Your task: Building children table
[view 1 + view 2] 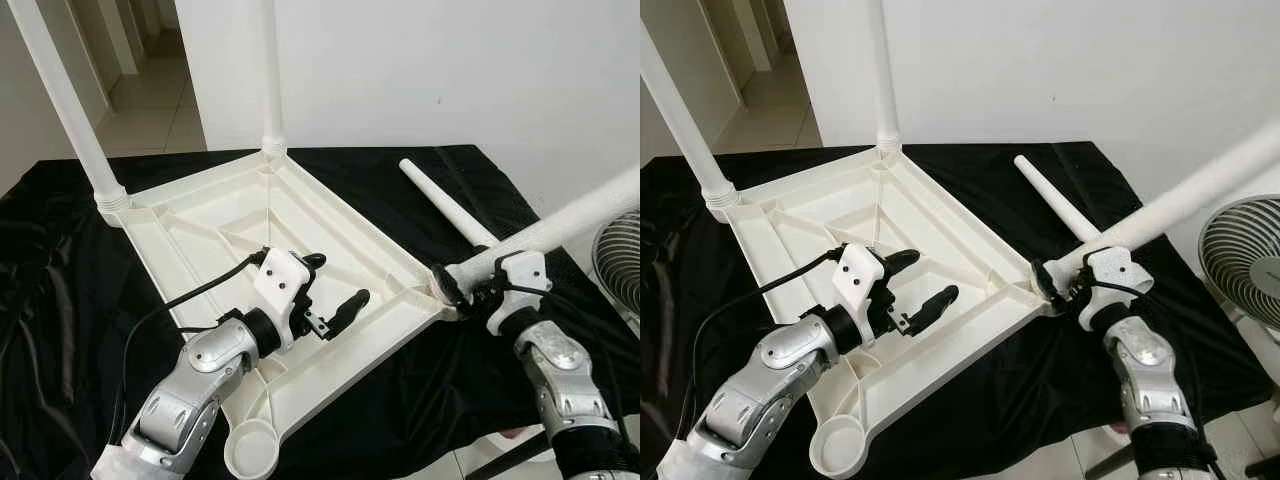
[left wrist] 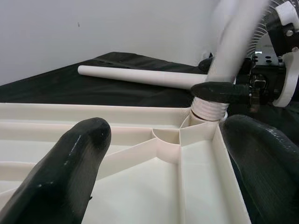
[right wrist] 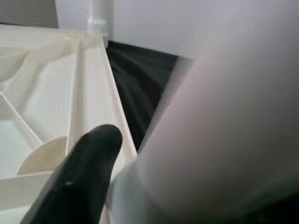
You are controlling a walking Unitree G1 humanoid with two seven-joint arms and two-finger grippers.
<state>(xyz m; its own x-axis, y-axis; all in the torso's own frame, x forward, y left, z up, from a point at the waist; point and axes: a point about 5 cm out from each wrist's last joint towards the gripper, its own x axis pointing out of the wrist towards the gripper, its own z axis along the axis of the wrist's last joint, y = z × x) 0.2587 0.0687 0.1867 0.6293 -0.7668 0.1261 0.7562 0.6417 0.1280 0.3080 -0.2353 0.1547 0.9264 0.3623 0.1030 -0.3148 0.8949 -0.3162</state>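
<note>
White plastic tabletop (image 1: 300,240) lay upside down on the black cloth (image 1: 60,260), ribbed underside up. Two legs already stood upright in the far corner sockets: rear-left leg (image 1: 62,100) and rear-centre leg (image 1: 271,70). Right gripper (image 1: 452,284) was clamped on a third leg (image 1: 580,215) near its threaded base, at the tabletop's right corner socket; the leg leaned out to the right, tilted rather than upright. In the left wrist view its ribbed end (image 2: 209,108) sat at the corner socket with one black finger (image 2: 219,89) across it. Couldn't tell whether it was fully seated. Fourth leg (image 1: 445,203) lay loose on the cloth just behind that corner, apart from the tabletop. Left gripper (image 1: 330,290) hovered over the middle of the tabletop, fingers spread wide, holding nothing. Near corner socket (image 1: 252,447) was still empty. A fan (image 1: 1245,262) stood beyond the table's right edge.
</note>
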